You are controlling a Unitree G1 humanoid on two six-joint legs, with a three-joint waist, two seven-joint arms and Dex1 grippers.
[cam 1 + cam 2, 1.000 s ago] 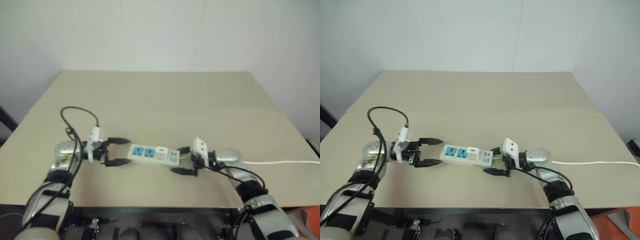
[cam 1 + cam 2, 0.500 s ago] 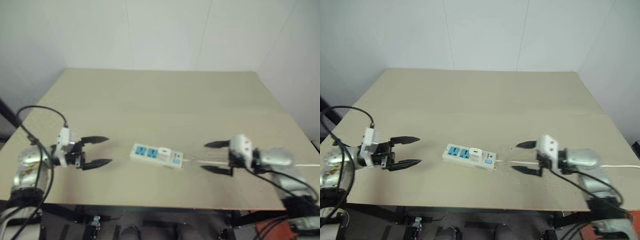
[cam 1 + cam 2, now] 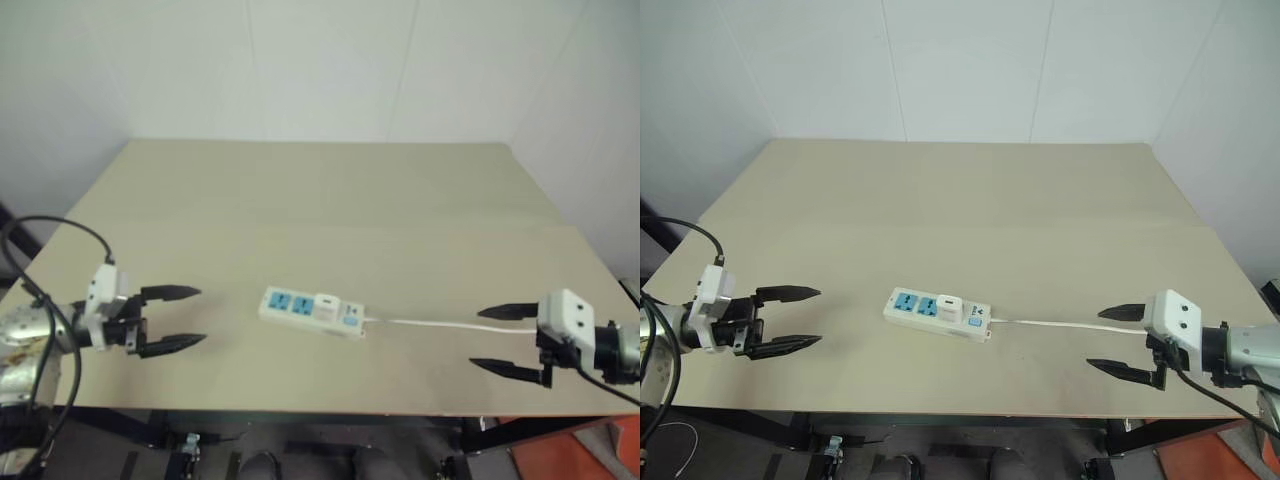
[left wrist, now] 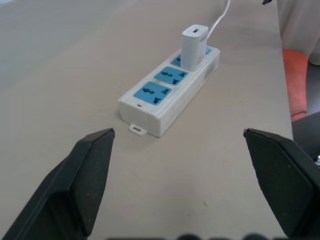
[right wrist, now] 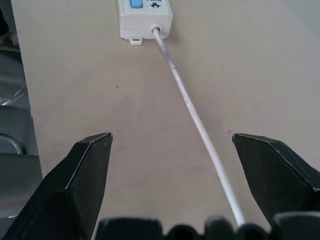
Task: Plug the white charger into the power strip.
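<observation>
— Head view: where's the white charger (image 3: 949,307)?
— Upright in the power strip (image 3: 937,314), in the socket nearest the cord (image 3: 1060,323). Both the left gripper (image 3: 788,318) and right gripper (image 3: 1120,340) are spread wide, empty, well apart from the strip.
— Wrist views?
— The strip lies ahead of each gripper's parted fingers.

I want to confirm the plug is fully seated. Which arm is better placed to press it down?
Left, probably. The left gripper faces the power strip nearer; the white charger stands upright in its socket. The right gripper straddles the cord.

No lettering on the power strip (image 4: 167,97) can be read.
</observation>
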